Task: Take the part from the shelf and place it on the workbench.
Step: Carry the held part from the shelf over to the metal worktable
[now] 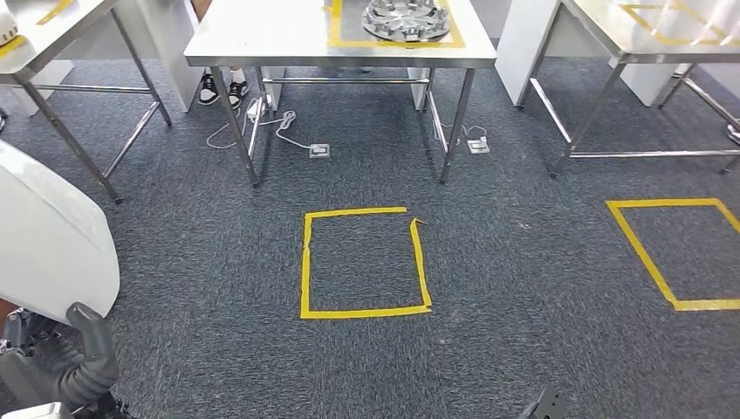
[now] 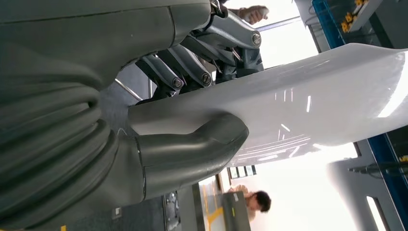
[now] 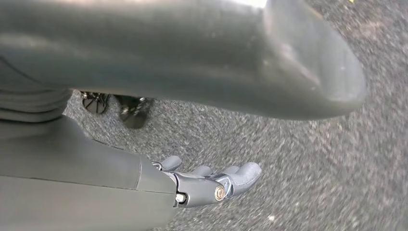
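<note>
A large glossy white part point(image 1: 48, 236) fills the left edge of the head view. My left hand point(image 1: 61, 367) grips its lower edge. In the left wrist view the thick thumb point(image 2: 202, 144) presses one face of the white part point(image 2: 312, 96) while the darker fingers point(image 2: 192, 72) clamp the other. My right hand point(image 3: 211, 185) hangs over the grey carpet with its fingers stretched out and nothing in it. The steel workbench point(image 1: 262, 39) stands straight ahead across the carpet, with a yellow tape rectangle on its top.
A silver wheel cover point(image 1: 406, 17) lies inside the tape on the workbench. Steel tables stand at left point(image 1: 52, 26) and right point(image 1: 611, 26). Yellow tape squares point(image 1: 305, 262) point(image 1: 707, 305) mark the carpet. A person's shoes point(image 1: 220, 87) and cables with floor sockets point(image 1: 318, 150) sit under the workbench.
</note>
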### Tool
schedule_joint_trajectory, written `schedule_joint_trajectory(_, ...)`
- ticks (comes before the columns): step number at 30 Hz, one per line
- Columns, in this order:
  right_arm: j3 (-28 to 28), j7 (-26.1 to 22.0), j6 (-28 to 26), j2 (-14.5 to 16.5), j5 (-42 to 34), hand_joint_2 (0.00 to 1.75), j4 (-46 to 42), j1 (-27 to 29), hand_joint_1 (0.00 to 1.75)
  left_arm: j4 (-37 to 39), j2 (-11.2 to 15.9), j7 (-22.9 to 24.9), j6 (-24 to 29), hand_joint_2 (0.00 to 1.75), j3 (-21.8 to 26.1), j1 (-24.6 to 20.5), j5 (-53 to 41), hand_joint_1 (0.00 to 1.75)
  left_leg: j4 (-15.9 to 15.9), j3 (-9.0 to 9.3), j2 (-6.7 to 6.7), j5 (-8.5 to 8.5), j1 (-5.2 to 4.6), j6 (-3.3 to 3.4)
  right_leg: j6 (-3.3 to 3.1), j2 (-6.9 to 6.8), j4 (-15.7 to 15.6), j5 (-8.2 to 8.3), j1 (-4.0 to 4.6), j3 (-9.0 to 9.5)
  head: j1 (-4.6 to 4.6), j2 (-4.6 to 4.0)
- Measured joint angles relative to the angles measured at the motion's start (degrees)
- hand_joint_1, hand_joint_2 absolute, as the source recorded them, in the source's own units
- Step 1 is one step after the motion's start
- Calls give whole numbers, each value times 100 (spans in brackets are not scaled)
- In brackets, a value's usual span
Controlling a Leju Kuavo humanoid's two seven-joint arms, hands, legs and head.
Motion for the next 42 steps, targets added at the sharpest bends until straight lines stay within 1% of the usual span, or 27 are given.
schedule_joint_trajectory(1,-1,0,-10,-6,-11,0,0,3,0,5,-7,1,15,175,0,1,-9,175,6,-6,82,-4,-5,3,1,-12,162,-30,0,-60,0,-1)
schedule_joint_trajectory(2,-1,0,-19,-9,-20,0,0,10,0,8,-18,0,23,175,-1,0,-17,175,12,-9,161,-9,-8,3,-3,-25,107,40,2,-6,0,-1)
schedule_joint_trajectory(3,-2,-1,-27,-15,-25,0,-1,14,0,8,-30,0,25,175,-1,-3,-22,175,21,-7,237,-18,-9,-3,-14,-63,-191,200,5,173,1,-1)
schedule_joint_trajectory(5,-2,-9,-34,-25,-33,0,-4,7,0,7,-56,1,26,175,-1,-12,-16,175,43,7,370,-47,-31,-37,-68,-325,-999,488,32,633,-1,-1)
schedule_joint_trajectory(6,-2,-20,-33,-29,-40,0,-6,-2,0,7,-66,1,23,175,-1,-20,-6,175,49,17,425,-62,-46,-64,-105,-436,-1274,561,50,778,-3,0)
schedule_joint_trajectory(7,-2,-45,-23,-31,-53,0,-7,-8,0,8,-74,1,19,175,-1,-30,5,175,50,28,474,-73,-59,-92,-141,-508,-1396,575,68,830,-5,0)
schedule_joint_trajectory(9,-2,-129,10,-32,-81,0,-8,-5,0,16,-95,0,12,175,-2,-63,19,175,29,54,565,-83,-68,-149,-206,-419,-1416,591,73,806,-9,0)
schedule_joint_trajectory(10,-2,-186,35,-32,-98,0,-8,4,0,23,-107,0,8,175,-4,-87,20,175,45,54,527,-101,-62,-184,-237,-372,-1432,611,57,804,-10,0)
schedule_joint_trajectory(12,-3,-282,78,-32,-133,0,-9,7,0,39,-116,-3,-12,175,-13,-132,16,175,322,-62,237,-293,-43,-255,-303,-287,-1464,650,15,808,-21,0)
schedule_joint_trajectory(14,-4,-342,120,-33,-185,0,-9,-6,0,73,-108,-3,-37,175,-20,-145,17,175,1057,-401,-67,-672,-17,-303,-340,-200,-1467,659,3,799,-33,-1)
schedule_joint_trajectory(15,-4,-366,138,-33,-211,0,-9,-9,0,95,-104,-1,-45,175,-22,-145,19,175,1446,-592,-116,-819,-12,-314,-348,-150,-1467,653,3,793,-32,-1)
schedule_joint_trajectory(16,-4,-387,153,-33,-236,0,-9,-8,0,119,-103,1,-47,175,-24,-145,21,175,1693,-723,-128,-868,-8,-318,-350,-104,-1466,644,4,791,-34,-1)
schedule_joint_trajectory(17,-4,-402,162,-33,-250,0,-9,-4,0,137,-103,1,-48,175,-28,-151,21,175,1708,-747,-130,-788,-5,-314,-348,-60,-1464,635,4,794,-34,-1)
schedule_joint_trajectory(18,-4,-411,170,-33,-261,0,-9,0,0,152,-103,0,-49,175,-33,-162,21,175,1504,-664,-131,-618,0,-302,-339,-21,-1461,626,2,804,-34,-1)
schedule_joint_trajectory(20,-5,-417,180,-33,-270,0,-9,2,0,174,-104,-1,-49,175,-44,-210,21,175,695,-290,-145,-215,6,-262,-300,38,-1442,604,4,832,-35,0)
schedule_joint_trajectory(21,-6,-419,185,-33,-274,0,-9,2,0,185,-107,-1,-50,175,-48,-238,21,175,362,-140,-155,-114,4,-235,-265,58,-1432,589,13,837,-36,0)
schedule_joint_trajectory(23,-6,-426,197,-34,-278,0,-13,8,0,199,-111,-1,-54,175,-52,-273,21,175,60,-25,-171,-98,-13,-165,-178,79,-1406,588,26,838,-39,0)
schedule_joint_trajectory(26,-6,-438,219,-35,-278,0,-21,19,0,210,-122,-2,-81,175,-57,-289,20,175,7,59,-163,-102,-8,-50,-86,57,-1288,597,18,824,-35,0)
schedule_joint_trajectory(28,-6,-440,231,-34,-279,0,-22,8,0,217,-134,-2,-99,175,-61,-305,19,175,-1,142,-146,-111,3,-1,-56,10,-889,385,12,615,-29,0)
schedule_joint_trajectory(30,-6,-441,235,-37,-279,0,-23,8,0,237,-138,-2,-105,175,-64,-315,19,175,2,165,-131,-142,-9,29,-19,-11,-159,95,14,175,-24,-1)
schedule_joint_trajectory(31,-7,-441,234,-38,-279,0,-24,17,0,252,-137,-2,-107,175,-66,-314,20,175,2,179,-128,-164,-15,35,-6,-11,110,35,14,-24,-23,-2)
schedule_joint_trajectory(32,-7,-440,233,-39,-279,0,-24,28,0,267,-137,-2,-108,175,-67,-313,20,175,3,202,-127,-193,-19,36,1,-13,210,74,14,-147,-21,-2)
schedule_joint_trajectory(33,-8,-440,232,-39,-279,0,-24,37,0,278,-138,-2,-108,175,-68,-313,21,175,3,241,-127,-226,-20,31,-2,-15,71,234,14,-148,-20,-2)
schedule_joint_trajectory(36,-8,-439,231,-41,-279,0,-25,38,0,291,-138,-2,-108,175,-79,-316,21,175,-15,409,-115,-351,-16,-9,-56,-43,-1045,905,24,260,-23,-1)
schedule_joint_trajectory(38,-8,-437,228,-41,-278,0,-26,29,0,298,-139,-3,-108,175,-87,-327,21,175,-53,460,-99,-410,-18,-69,-131,-68,-1372,938,67,383,-26,-1)
schedule_joint_trajectory(40,-8,-427,220,-39,-278,0,-29,37,0,314,-142,-2,-110,175,-93,-339,21,175,-77,505,-92,-448,-29,-149,-227,-74,-1384,855,100,407,-23,-1)
schedule_joint_trajectory(42,-10,-418,216,-39,-275,0,-32,48,0,323,-143,-2,-112,175,-99,-362,29,175,35,510,-96,-454,-34,-211,-317,-61,-1388,848,78,493,-18,-1)
